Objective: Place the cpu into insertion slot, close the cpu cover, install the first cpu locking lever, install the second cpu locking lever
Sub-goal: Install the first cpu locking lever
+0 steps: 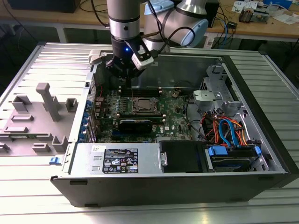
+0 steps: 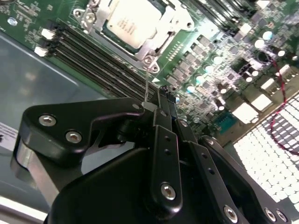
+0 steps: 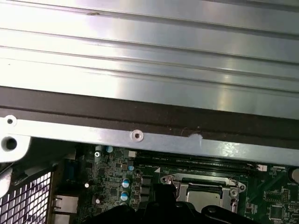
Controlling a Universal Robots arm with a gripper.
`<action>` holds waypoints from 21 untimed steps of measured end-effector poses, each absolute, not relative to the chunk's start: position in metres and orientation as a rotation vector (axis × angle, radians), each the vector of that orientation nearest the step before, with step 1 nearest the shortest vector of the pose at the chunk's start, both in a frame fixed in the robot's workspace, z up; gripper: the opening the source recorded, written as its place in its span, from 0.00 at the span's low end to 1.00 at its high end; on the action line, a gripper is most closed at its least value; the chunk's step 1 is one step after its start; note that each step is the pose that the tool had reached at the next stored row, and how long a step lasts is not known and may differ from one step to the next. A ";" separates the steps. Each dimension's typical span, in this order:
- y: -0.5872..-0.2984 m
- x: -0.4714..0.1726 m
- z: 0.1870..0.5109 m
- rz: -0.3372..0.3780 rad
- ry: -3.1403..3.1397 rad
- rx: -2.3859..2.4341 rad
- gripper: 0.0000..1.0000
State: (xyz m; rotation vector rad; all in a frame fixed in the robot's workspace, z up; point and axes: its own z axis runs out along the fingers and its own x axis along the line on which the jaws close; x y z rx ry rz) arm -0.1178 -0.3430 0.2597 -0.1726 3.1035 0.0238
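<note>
- You're looking at the cpu (image 2: 126, 21) sitting in the insertion slot (image 1: 134, 106), so step one is reading as done.
- The cpu cover (image 2: 156, 42) is lying flat over the chip's edges, so closing is looking done too.
- The gripper (image 2: 152, 106) is hanging just above the socket's edge, beside the memory slots (image 2: 98, 58). As far as the second wrist view is showing, the jaws are pinching narrow on a thin wire locking lever (image 2: 147, 84).
- I'm judging you're working in the lever steps. I can't tell which lever this is, or whether either one is latching.
- The computer case (image 1: 261, 140) is holding the motherboard (image 1: 177, 116), the power supply (image 1: 117, 161) and blue and orange cables (image 1: 229, 131) by the drive bay.
- The case is sitting on the ribbed tabletop (image 1: 280, 70), with a grey fixture (image 1: 42, 116) standing beside it on the exterior view's left.
</note>
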 end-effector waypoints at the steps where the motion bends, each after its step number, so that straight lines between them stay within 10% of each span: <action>1: -0.342 -0.117 0.260 0.024 3.104 -0.173 0.11; 21: -0.342 -0.111 0.259 0.024 3.104 -0.173 0.11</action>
